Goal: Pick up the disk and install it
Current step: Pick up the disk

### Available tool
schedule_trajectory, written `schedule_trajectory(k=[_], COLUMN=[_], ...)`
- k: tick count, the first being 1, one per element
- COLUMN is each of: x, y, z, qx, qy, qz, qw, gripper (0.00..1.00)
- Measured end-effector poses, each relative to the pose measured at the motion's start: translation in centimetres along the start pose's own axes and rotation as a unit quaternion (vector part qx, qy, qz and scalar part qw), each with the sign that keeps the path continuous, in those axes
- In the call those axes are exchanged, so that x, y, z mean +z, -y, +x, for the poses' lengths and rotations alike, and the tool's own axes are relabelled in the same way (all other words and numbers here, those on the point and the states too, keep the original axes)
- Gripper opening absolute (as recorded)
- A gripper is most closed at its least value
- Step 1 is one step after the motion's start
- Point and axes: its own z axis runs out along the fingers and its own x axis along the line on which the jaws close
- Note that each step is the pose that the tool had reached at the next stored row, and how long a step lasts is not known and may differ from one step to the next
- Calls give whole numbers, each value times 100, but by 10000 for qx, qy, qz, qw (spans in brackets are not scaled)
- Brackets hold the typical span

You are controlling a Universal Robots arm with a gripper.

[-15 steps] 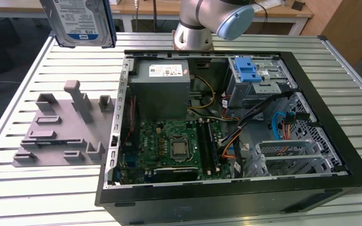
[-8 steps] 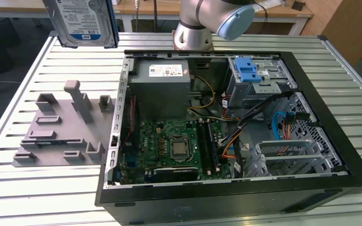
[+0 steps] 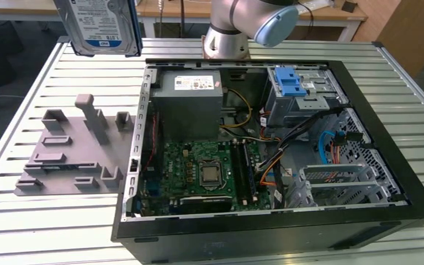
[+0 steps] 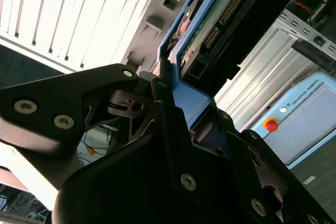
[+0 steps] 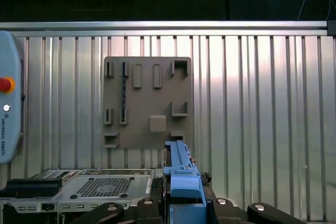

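The gripper (image 4: 185, 102) is clamped narrowly on the disk (image 3: 97, 25), with nothing else in its grasp. The second wrist view makes this plain: black fingers (image 4: 157, 108) press on either side of the disk's blue rail, and beyond them the green circuit-board underside with its connector pins faces that camera.

The exterior view shows the disk's other face. Its white-and-blue label is turned toward that camera, and the disk stands upright in the air, outside the open computer case (image 3: 271, 232) and past its far corner on the exterior view's left. The arm (image 3: 245, 22) rises behind the case's far wall.

The exterior view looks into the case. Inside it are the grey metal box (image 3: 190, 110) with a white sticker, the green board (image 3: 197, 165) nearer the case's front, and the drive cage (image 3: 308, 99) with its blue latch (image 3: 289, 83) at the far corner on the exterior view's right. The cage holds no drive that can be seen.

The first wrist view looks straight down along the disk, which appears edge-on as a blue rail (image 5: 181, 174). Below it lies the grey fixture plate (image 5: 147, 103), flat on the slatted table (image 5: 262, 103) beside the case. A pendant (image 5: 8, 114) with a red button lies on the table too, also seen in the second wrist view.
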Motion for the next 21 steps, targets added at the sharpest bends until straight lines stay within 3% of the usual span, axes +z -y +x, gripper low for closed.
schedule_trajectory(k=[21], x=[-3], y=[133], z=[11], qx=[0], qy=[0], qz=[0], qw=[10000], gripper=[36])
